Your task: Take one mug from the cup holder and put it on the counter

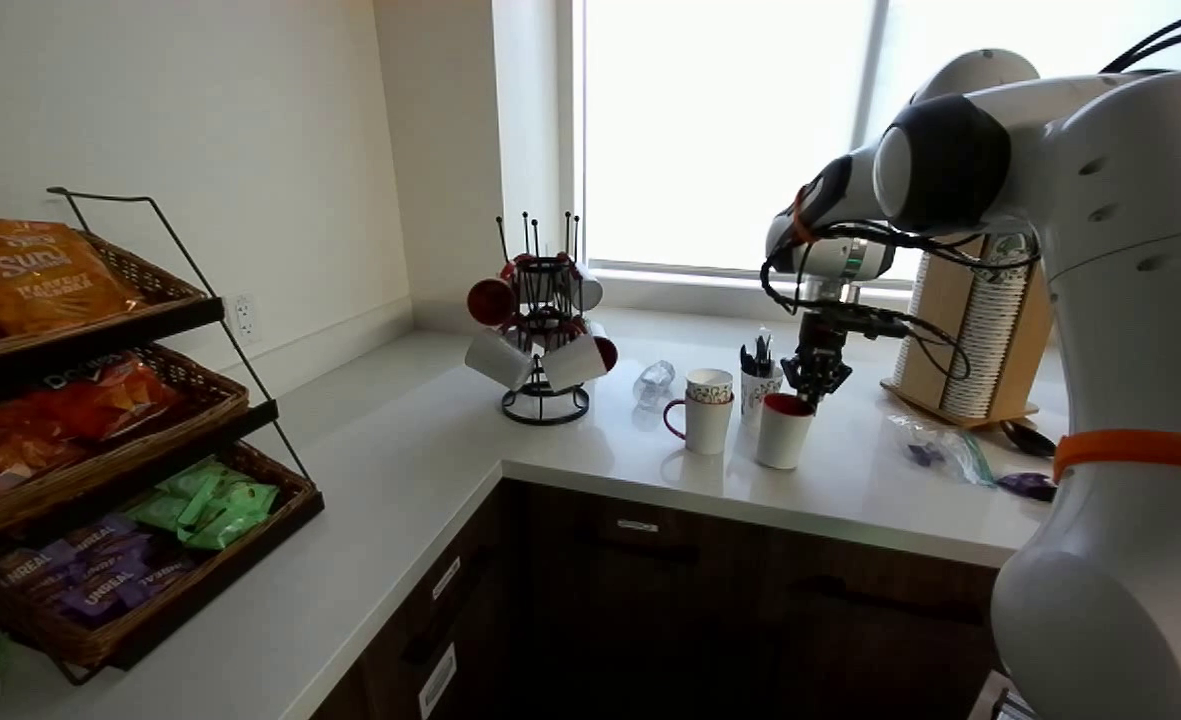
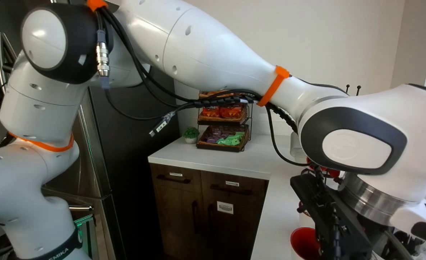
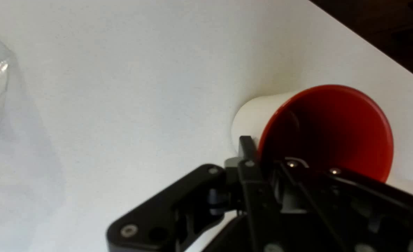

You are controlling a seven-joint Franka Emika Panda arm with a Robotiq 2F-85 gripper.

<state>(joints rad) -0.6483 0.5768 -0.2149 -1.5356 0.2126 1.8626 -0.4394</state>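
The gripper point(image 3: 263, 157) is clamped on the mug point(image 1: 782, 442) by its rim, 1 finger point(image 3: 247, 145) outside, 1 inside, presumably to leave its base free for the tabletop point(image 3: 140, 87).

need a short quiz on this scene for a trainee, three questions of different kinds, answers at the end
1. True or false: several mugs hang on the cup holder, which stands on the counter.
2. Where are the jaws?
A) at a drawer handle
B) at a white mug with a red inside
C) at the wall outlet
3. Fill in: the bottom basket of the snack rack holds green and ____ packets.

Key: 1 true; 2 B; 3 purple
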